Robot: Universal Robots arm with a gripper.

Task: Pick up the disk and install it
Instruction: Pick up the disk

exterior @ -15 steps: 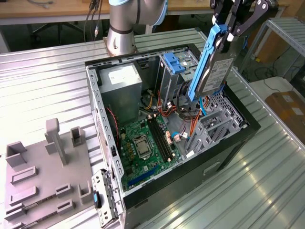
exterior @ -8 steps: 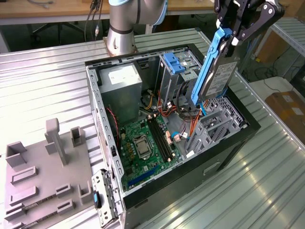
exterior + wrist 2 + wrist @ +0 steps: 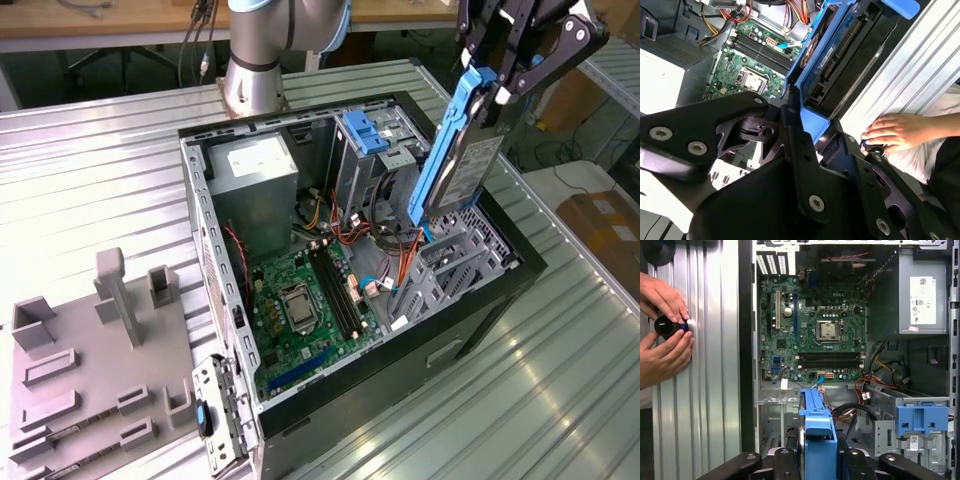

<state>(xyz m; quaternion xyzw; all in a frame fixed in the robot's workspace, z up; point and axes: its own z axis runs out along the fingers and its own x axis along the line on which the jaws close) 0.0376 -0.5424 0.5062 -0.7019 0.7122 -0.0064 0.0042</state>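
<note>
Your gripper (image 3: pixel 487 88) has its black, jointed fingers (image 3: pixel 540 62) clamped on the upper end of the disk (image 3: pixel 462 165). The disk is a flat silver-grey metal slab with a white label and smooth blue plastic rails (image 3: pixel 447 140) along its edges. It hangs on edge and slightly tilted, above the open computer case (image 3: pixel 195 200) on the exterior view's right. Its lower end is just over the grey sheet-metal drive cage (image 3: pixel 450 262); you cannot tell from here whether the two touch.

In the second wrist view the disk (image 3: pixel 837 52) shows its dark underside, framed by the blue rail. In the first wrist view you look straight down its narrow blue edge (image 3: pixel 816 427).

Inside the case, the green motherboard (image 3: pixel 300 310) lies flat on the floor. The boxy grey power supply (image 3: pixel 255 170) with a white sticker sits at the far end. A bare blue bracket (image 3: pixel 362 130) stands beside the cage.

The case rests on a ribbed, shiny metal bench (image 3: pixel 100 170). A matte grey fixture plate (image 3: pixel 90 400) with raised blocks lies at the exterior view's left. In the first wrist view a person's hands (image 3: pixel 665 347) rest on the bench, cupped around a small round black knob (image 3: pixel 666 326).
</note>
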